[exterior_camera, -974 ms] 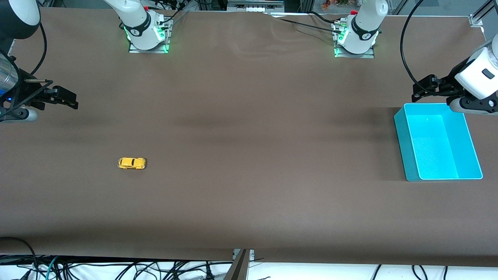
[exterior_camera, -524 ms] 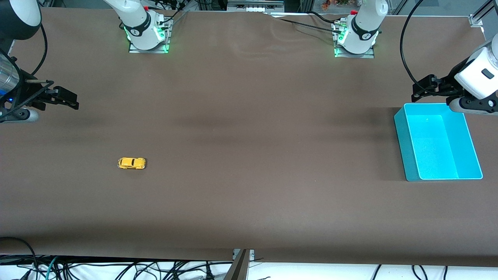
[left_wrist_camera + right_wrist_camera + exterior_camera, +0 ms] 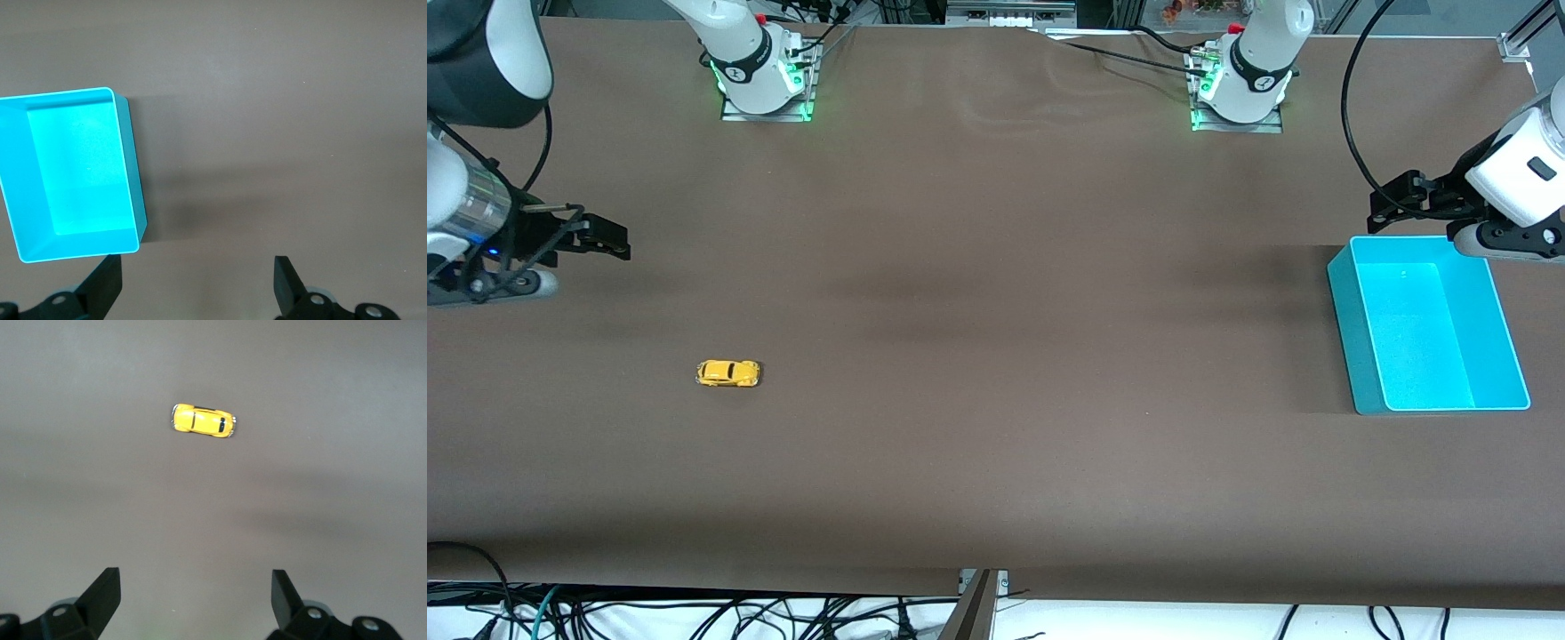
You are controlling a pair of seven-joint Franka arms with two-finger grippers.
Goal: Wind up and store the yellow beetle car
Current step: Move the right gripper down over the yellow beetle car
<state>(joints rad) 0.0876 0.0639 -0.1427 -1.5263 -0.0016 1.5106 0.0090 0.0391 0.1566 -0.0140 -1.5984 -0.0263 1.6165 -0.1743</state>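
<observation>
**Nothing started: car untouched, bin empty**

The yellow beetle car, glossy and rounded, sits on the matte brown counter in the frame's lower-left area, neither wound nor stored. The cyan bin, smooth plastic, is empty at mid-right. The right pincer, mid-left, and the left pincer, above the bin's upper edge, both stand apart, holding nothing.

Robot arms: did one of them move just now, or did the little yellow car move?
The right gripper moved: it slid a little way out over the table toward the yellow beetle car, jaws open, holding nothing. The car did not move and rests on the table, untouched. The left gripper waits by the cyan bin, jaws open, and the bin stayed put.
</observation>
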